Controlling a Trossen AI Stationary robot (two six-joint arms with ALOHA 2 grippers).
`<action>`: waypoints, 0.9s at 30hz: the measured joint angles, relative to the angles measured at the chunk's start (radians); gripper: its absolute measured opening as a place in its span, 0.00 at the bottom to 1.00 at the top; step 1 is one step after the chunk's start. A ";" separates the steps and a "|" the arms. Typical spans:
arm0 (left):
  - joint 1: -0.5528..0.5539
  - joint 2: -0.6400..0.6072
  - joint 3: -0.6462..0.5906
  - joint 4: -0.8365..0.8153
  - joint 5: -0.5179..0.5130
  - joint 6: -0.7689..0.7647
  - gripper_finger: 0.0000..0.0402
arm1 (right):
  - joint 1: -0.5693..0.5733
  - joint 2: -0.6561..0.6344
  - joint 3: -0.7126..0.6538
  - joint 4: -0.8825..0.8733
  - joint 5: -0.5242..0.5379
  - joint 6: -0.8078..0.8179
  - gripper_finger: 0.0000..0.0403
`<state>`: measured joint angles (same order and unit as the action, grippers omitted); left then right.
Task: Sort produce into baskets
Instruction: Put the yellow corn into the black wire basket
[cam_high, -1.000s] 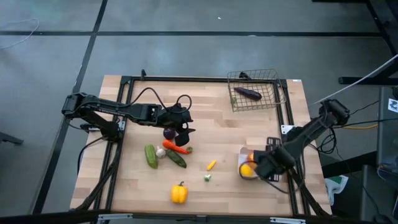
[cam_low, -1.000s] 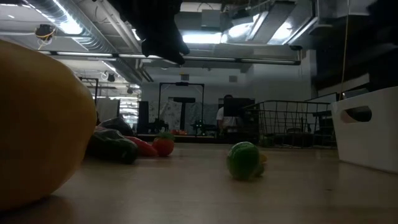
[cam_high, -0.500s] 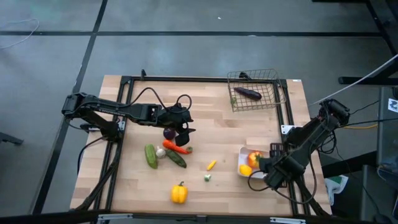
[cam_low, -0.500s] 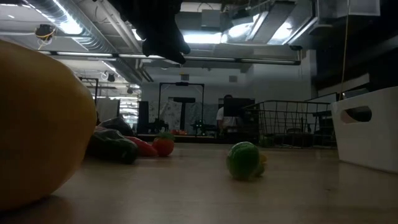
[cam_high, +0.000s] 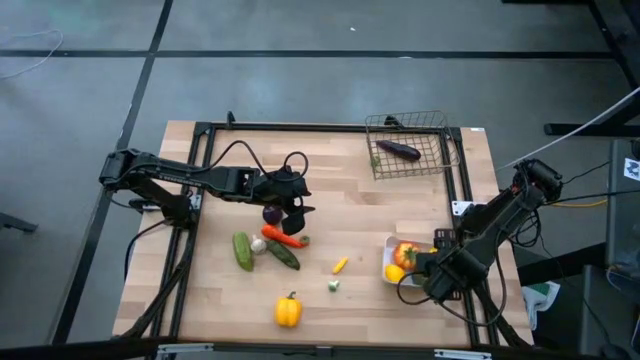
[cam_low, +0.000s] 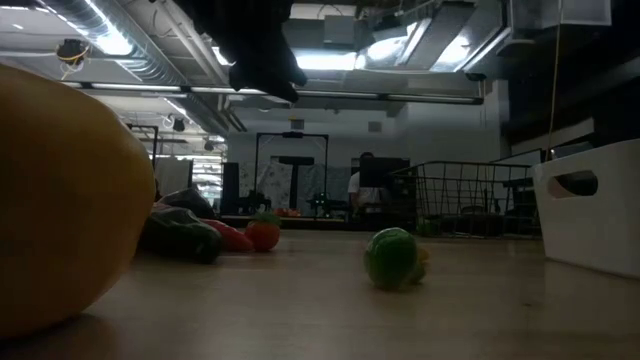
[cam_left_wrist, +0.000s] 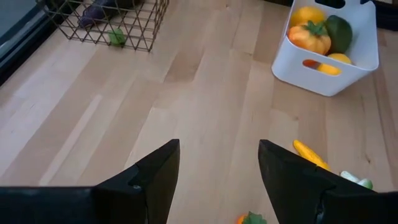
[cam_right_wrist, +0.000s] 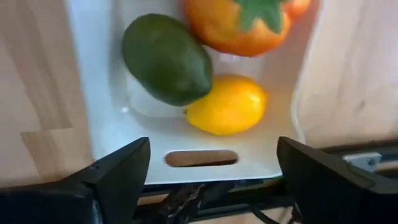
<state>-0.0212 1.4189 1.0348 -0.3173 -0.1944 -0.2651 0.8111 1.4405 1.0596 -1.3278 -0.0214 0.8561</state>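
Right gripper (cam_high: 432, 275) sits over the white tray (cam_high: 388, 262) near the worktop's right edge, fingers spread wide with nothing between them; its wrist view shows the tray (cam_right_wrist: 99, 124) already holding an orange tomato-like piece (cam_right_wrist: 239, 25), a dark green piece (cam_right_wrist: 166, 59) and a yellow lemon (cam_right_wrist: 227, 104). Left gripper (cam_high: 296, 212) hovers mid-worktop on the left half, jaws parted and empty.

You've got the wire basket (cam_high: 408, 145) at the far right corner with the purple eggplant (cam_high: 398, 150) inside. Loose produce is clustered just below the left gripper: a purple piece (cam_high: 271, 214), the carrot (cam_high: 283, 238), a cucumber (cam_high: 243, 250), another green one (cam_high: 284, 255), white garlic (cam_high: 258, 244). Nearer the front edge lie the yellow pepper (cam_high: 288, 310), a small yellow piece (cam_high: 340, 265) and a small green piece (cam_high: 333, 285).

Judgement: left arm is far nearer the cluster; the carrot's long axis runs roughly left-right, slightly slanted. Mostly bare worktop between cluster and tray gives you open room; only the tight cluster crowds a grasp.
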 joint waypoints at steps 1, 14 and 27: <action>0.000 0.000 0.000 0.002 0.000 -0.009 0.53 | -0.010 -0.002 0.006 -0.017 0.002 -0.001 0.88; 0.000 0.000 0.000 0.024 0.000 -0.004 0.53 | -0.184 -0.006 0.283 0.006 0.182 -0.225 0.87; -0.069 -0.003 0.000 0.097 -0.002 0.076 0.53 | -0.322 0.155 0.288 0.540 0.283 -0.661 0.87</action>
<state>-0.0906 1.4160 1.0344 -0.2204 -0.1967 -0.1889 0.4887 1.5952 1.3472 -0.7874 0.2619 0.1947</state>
